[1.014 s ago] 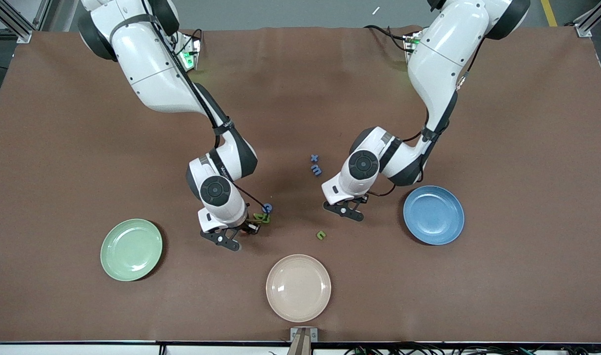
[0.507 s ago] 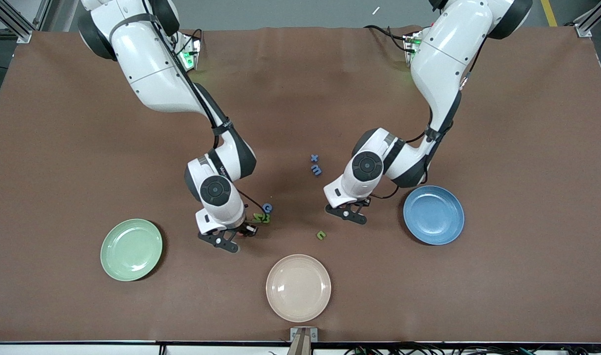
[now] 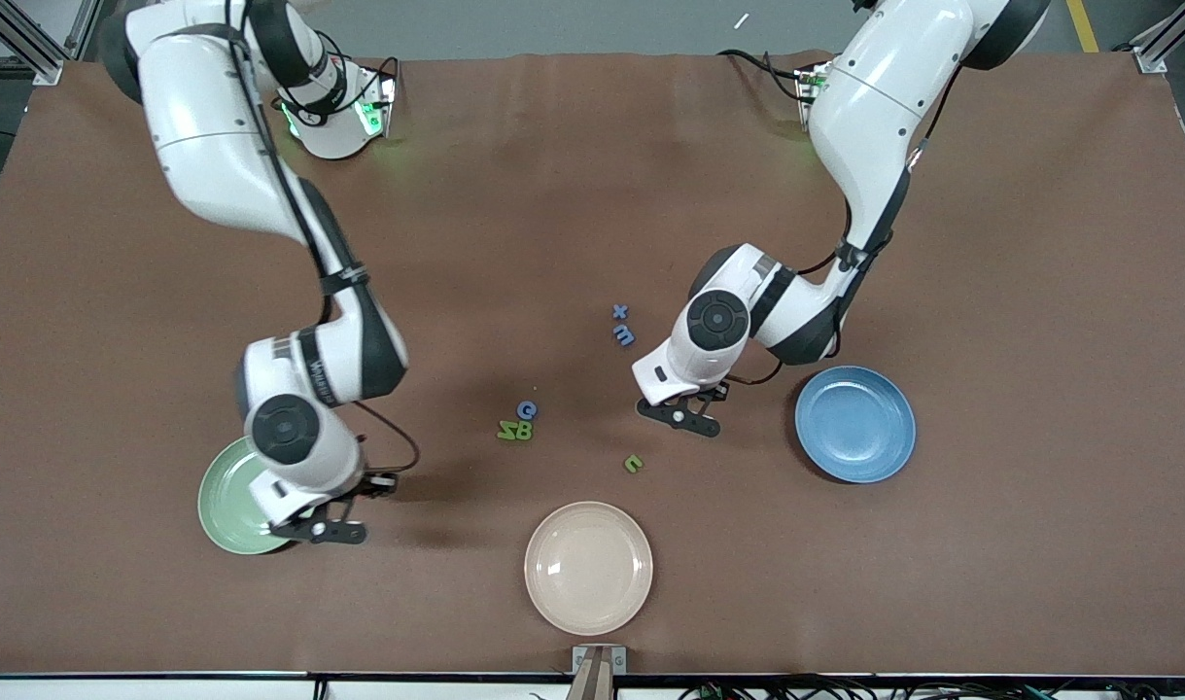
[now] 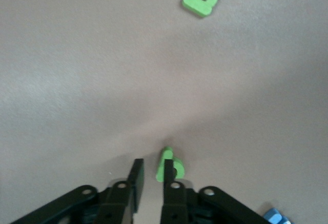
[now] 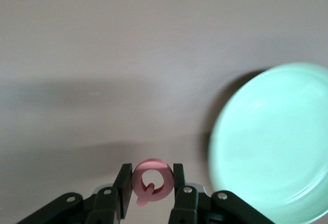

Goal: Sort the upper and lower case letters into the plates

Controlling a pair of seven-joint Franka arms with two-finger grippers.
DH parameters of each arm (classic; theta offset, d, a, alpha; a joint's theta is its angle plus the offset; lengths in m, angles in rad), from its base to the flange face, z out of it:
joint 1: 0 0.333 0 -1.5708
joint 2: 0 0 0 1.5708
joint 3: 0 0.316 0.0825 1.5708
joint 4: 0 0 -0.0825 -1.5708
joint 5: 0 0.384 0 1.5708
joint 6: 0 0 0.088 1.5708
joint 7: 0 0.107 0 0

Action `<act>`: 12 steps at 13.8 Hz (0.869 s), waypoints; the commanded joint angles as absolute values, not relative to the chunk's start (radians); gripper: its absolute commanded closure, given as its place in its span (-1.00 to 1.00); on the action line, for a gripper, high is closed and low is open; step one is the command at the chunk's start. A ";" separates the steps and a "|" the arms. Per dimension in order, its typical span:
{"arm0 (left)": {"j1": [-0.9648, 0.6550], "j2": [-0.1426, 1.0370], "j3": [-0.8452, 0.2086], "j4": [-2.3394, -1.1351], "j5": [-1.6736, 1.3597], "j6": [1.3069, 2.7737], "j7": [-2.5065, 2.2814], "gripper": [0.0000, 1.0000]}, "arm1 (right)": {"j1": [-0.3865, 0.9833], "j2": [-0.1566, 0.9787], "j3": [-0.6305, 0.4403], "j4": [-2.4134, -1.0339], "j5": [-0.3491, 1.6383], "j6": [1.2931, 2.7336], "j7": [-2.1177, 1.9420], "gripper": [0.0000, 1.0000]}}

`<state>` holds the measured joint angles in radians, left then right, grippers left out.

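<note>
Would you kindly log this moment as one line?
right hand: holds pink letter Q, by pale green plate | left hand: beside small green letter

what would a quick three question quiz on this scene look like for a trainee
1. True or false: the right gripper, by the pale green plate, holds a red letter.
2. Fill in: the plate nearest the front camera is ____ in colour.
3. Which letter on the table lies nearest the front camera? A blue x, B green n, C blue m.
Key: 1 true; 2 cream, the cream plate; 3 B.
</note>
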<state>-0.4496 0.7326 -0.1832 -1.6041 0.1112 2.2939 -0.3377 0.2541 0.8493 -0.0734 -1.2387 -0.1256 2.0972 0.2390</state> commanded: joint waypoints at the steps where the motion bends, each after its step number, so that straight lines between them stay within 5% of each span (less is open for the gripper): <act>1: -0.471 0.741 -0.181 -1.612 0.115 2.286 -0.356 0.21 | 0.166 0.844 -0.055 -1.246 -0.135 2.094 0.014 0.94; 5: -0.471 0.765 -0.181 -1.612 0.114 2.287 -0.362 0.11 | 0.107 0.856 -0.054 -1.268 -0.135 2.131 -0.052 0.57; 6: -0.472 0.770 -0.181 -1.612 0.114 2.290 -0.362 0.12 | 0.106 0.857 -0.055 -1.279 -0.138 2.155 -0.054 0.28; 8: -0.471 0.775 -0.181 -1.614 0.115 2.292 -0.356 0.25 | 0.104 0.861 -0.055 -1.293 -0.140 2.177 -0.054 -0.66; 11: -0.460 0.767 -0.179 -1.608 0.115 2.293 -0.360 0.91 | 0.115 0.859 -0.054 -1.293 -0.137 2.174 -0.048 -0.80; 12: -0.450 0.756 -0.178 -1.605 0.115 2.293 -0.359 0.98 | 0.126 0.856 -0.052 -1.293 -0.130 2.166 -0.034 -0.80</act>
<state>-0.4652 0.7660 -0.1787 -1.6100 0.1112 2.2922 -0.3501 0.1148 0.8754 -0.0630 -1.2736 -0.1255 2.1659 -0.0480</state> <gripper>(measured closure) 0.709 0.194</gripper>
